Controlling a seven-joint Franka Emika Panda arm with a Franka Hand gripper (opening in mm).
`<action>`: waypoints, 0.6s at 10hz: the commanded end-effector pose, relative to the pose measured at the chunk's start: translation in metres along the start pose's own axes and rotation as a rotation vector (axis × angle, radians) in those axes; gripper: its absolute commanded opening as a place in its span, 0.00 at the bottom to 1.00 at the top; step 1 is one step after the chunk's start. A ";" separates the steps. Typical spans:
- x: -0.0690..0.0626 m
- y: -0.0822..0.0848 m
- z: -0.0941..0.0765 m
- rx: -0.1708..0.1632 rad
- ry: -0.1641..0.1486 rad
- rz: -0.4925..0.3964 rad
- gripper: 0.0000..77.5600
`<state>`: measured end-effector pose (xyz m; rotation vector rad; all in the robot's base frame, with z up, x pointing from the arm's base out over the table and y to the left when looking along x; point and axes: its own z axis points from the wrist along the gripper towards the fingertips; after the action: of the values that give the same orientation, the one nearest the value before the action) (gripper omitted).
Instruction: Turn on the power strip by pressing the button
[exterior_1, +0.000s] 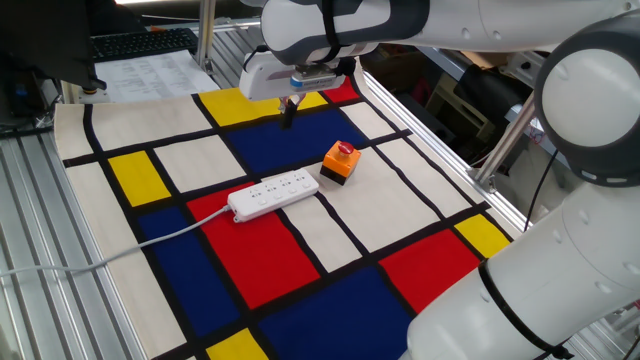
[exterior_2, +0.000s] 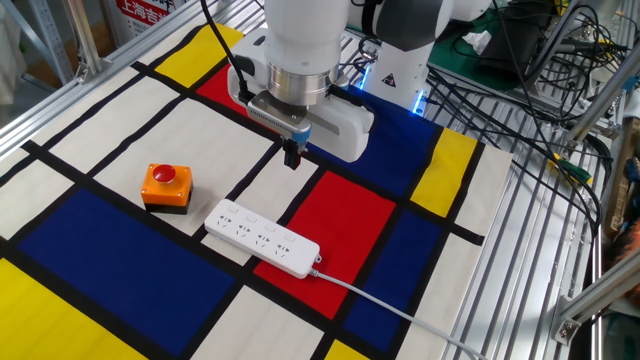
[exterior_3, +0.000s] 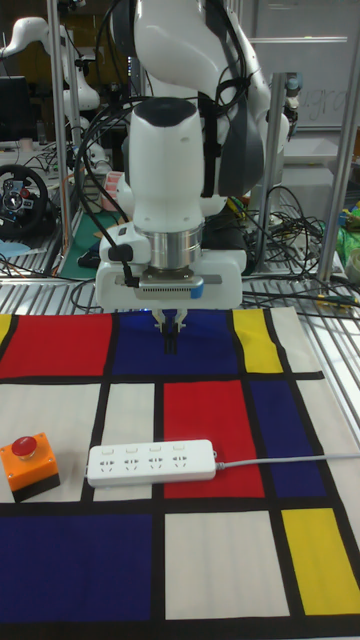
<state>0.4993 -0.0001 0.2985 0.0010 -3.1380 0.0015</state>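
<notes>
The jaws (exterior_3: 172, 343) (closed tip to tip) are hovering above the cloth's blue patch, clear of the light, rigid power strip (exterior_2: 262, 238), whose corded-end button (exterior_2: 299, 249) needs a firm downward push.

Button on the power strip (exterior_2: 262, 238) — too small to discern; cord (exterior_2: 420, 317) cut off at frame edge

Little can be read. In the other fixed view, a red-and-white sign (exterior_2: 143, 9) at the top left edge, behind the counter's rail, carries Chinese characters in white on red, cut off by the frame and too small to make out with certainty. In one fixed view, printed sheets (exterior_1: 150, 70) lie beyond the patterned cloth, their lines of text far too fine to read.
</notes>
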 end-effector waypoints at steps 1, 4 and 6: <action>0.000 0.000 0.000 0.024 0.017 0.149 0.00; 0.000 0.000 0.000 0.024 0.021 0.149 0.00; 0.000 0.000 0.000 0.026 0.036 0.151 0.00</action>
<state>0.4989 -0.0001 0.2977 -0.2306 -3.1017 0.0352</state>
